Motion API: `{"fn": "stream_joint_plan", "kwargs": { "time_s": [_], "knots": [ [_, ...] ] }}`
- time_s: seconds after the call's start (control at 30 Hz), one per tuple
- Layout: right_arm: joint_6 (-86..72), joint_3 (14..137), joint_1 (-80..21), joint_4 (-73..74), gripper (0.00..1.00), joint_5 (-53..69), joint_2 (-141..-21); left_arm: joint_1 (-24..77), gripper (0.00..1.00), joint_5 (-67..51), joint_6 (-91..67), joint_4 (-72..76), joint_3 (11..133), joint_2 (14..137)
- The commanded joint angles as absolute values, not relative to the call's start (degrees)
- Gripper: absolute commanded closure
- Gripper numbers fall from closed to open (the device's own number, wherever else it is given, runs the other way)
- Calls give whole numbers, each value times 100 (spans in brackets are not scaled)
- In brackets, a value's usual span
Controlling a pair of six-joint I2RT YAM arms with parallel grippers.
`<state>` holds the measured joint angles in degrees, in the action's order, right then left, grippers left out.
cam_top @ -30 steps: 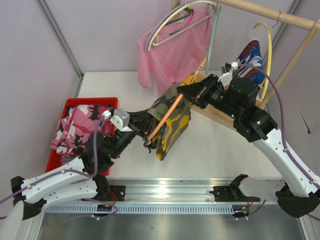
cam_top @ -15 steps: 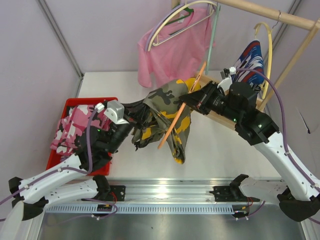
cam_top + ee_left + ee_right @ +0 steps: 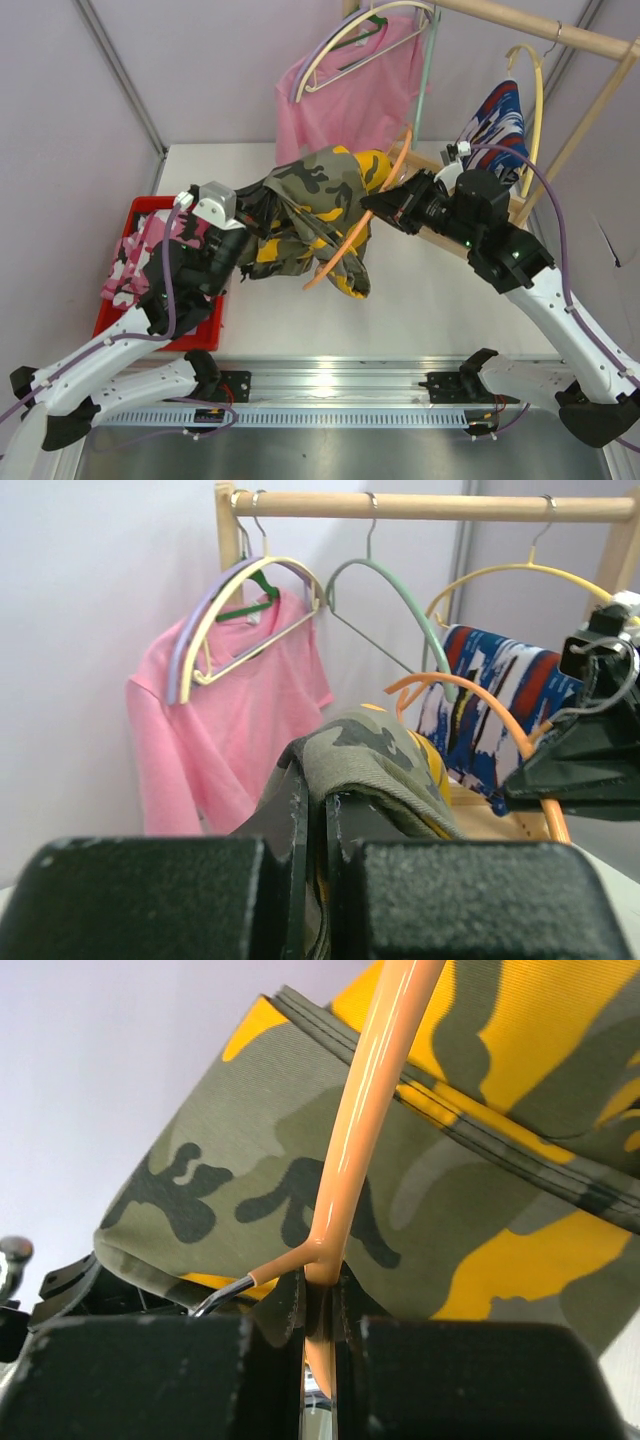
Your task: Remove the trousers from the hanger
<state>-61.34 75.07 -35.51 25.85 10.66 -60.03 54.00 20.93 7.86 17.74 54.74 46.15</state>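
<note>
Fabric should handle soft, light and floppy. Mid-table, the left gripper (image 3: 322, 815) is pinched almost closed on a fold of the bunched yellow-olive camouflage trousers (image 3: 318, 190); a seam or waistband hold seems surest. The right gripper (image 3: 322, 1305) is clamped on the stiff orange hanger (image 3: 372, 1110).

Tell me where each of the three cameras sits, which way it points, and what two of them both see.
Top external: above and behind the robot, looking down on the table; the left gripper and right gripper both show.
Left wrist: on the left arm, facing the wooden rail and pink T-shirt; its own fingers show at the bottom.
Right wrist: on the right arm, looking along the orange hanger; its own fingers pinch it.
Shared: all three see the yellow-olive camouflage trousers and that hanger.
</note>
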Motion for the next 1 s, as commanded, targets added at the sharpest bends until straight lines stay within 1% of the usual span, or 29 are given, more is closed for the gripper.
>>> {"fn": "stream_joint_plan", "kwargs": {
  "time_s": [0.0, 0.23, 0.77, 0.97],
  "knots": [
    [-5423, 7225, -3445, 3428, 100, 861, -6038, 5194, 100, 2654, 1177, 3709, 6460, 4271],
    [-5616, 6979, -3445, 3357, 100, 721, -5968, 5177, 100, 2962, 1722, 4235, 6575, 4202],
    [-6284, 6584, -3437, 3076, 100, 448, -5933, 5177, 100, 2725, 2794, 5054, 6697, 3894],
    [-6197, 6645, -3437, 3120, 100, 562, -6029, 5177, 100, 2812, 3102, 5282, 6864, 3990]
  ]
}}
